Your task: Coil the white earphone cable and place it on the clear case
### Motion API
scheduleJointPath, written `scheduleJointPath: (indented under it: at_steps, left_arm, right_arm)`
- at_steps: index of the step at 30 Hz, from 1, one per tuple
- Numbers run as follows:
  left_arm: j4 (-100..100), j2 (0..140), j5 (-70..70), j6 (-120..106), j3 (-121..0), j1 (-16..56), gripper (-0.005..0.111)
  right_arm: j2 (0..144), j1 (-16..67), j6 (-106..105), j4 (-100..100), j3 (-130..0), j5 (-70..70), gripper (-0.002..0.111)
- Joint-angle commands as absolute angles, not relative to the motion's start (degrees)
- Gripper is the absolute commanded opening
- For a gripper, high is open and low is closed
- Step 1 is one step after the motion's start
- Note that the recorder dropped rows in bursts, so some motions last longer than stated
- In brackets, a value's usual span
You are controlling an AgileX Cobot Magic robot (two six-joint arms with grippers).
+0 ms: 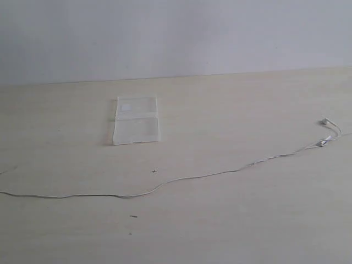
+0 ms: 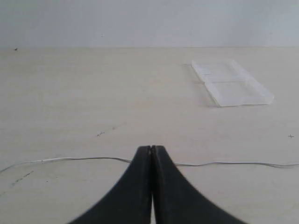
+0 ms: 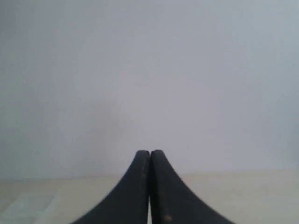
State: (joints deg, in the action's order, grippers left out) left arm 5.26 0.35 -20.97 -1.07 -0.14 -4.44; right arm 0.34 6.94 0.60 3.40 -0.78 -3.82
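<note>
The white earphone cable [image 1: 181, 179] lies stretched out across the table, from the left edge to its two earbuds [image 1: 324, 122] at the far right. The clear case [image 1: 136, 120] lies open and flat behind the cable, with a small white label on its far panel. Neither arm shows in the exterior view. My left gripper [image 2: 151, 148] is shut with nothing in it, hanging over the table, with the cable [image 2: 74, 159] running across behind its tips and the case [image 2: 231, 83] further off. My right gripper [image 3: 149, 152] is shut and empty, facing the wall; a corner of the case [image 3: 28, 205] shows.
The light wooden table [image 1: 231, 220] ends at a pale wall [image 1: 176, 33] behind. A few small dark specks [image 1: 154, 171] mark the tabletop near the cable.
</note>
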Motion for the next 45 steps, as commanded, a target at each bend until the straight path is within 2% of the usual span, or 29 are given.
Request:
scheduleJointPath:
  at_steps: [1,8,14,18,23,28,30,31,33,36,38,42,45]
  left_arm:
    - [5.7,0.0,-20.5,-0.9,0.0,-4.7,0.000]
    - [5.7,0.0,-20.5,-0.9,0.0,-4.7,0.000]
    - [5.7,0.0,-20.5,-0.9,0.0,-4.7,0.000]
    - [5.7,0.0,-20.5,-0.9,0.0,-4.7,0.000]
    - [5.7,0.0,-20.5,-0.9,0.0,-4.7,0.000]
    - [5.7,0.0,-20.5,-0.9,0.0,-4.7,0.000]
    - [5.7,0.0,-20.5,-0.9,0.0,-4.7,0.000]
    - [5.7,0.0,-20.5,-0.9,0.0,-4.7,0.000]
    - [5.7,0.0,-20.5,-0.9,0.0,-4.7,0.000]
    - [5.7,0.0,-20.5,-0.9,0.0,-4.7,0.000]
    - [5.7,0.0,-20.5,-0.9,0.0,-4.7,0.000]
    - [5.7,0.0,-20.5,-0.9,0.0,-4.7,0.000]
    - [5.7,0.0,-20.5,-0.9,0.0,-4.7,0.000]
  right_arm:
    - [2.9,6.6,0.0,5.7,-9.2,-4.1,0.000]
    - [28.2,6.6,-4.9,5.2,-32.2,11.0,0.000]
    - [44.7,6.6,-4.8,5.6,-44.5,7.5,0.000]
    - [51.0,6.6,-3.4,7.2,-47.1,0.0,0.000]
    - [56.8,6.6,0.0,12.0,-49.1,0.4,0.000]
    - [67.7,6.8,-16.6,14.9,-59.9,20.2,0.000]
    - [75.6,9.5,-42.2,27.0,-69.3,38.5,0.000]
    - [81.4,11.9,-61.7,35.2,-74.9,51.3,0.000]
    - [88.6,16.5,-75.5,41.1,-79.9,61.4,0.000]
    - [98.3,26.6,-71.3,29.9,-84.0,61.7,0.000]
    - [103.0,32.0,-61.0,22.2,-85.8,59.5,0.000]
    - [111.6,40.6,-58.9,15.2,-89.1,58.4,0.000]
    - [117.1,44.1,-56.7,11.4,-92.6,57.0,0.000]
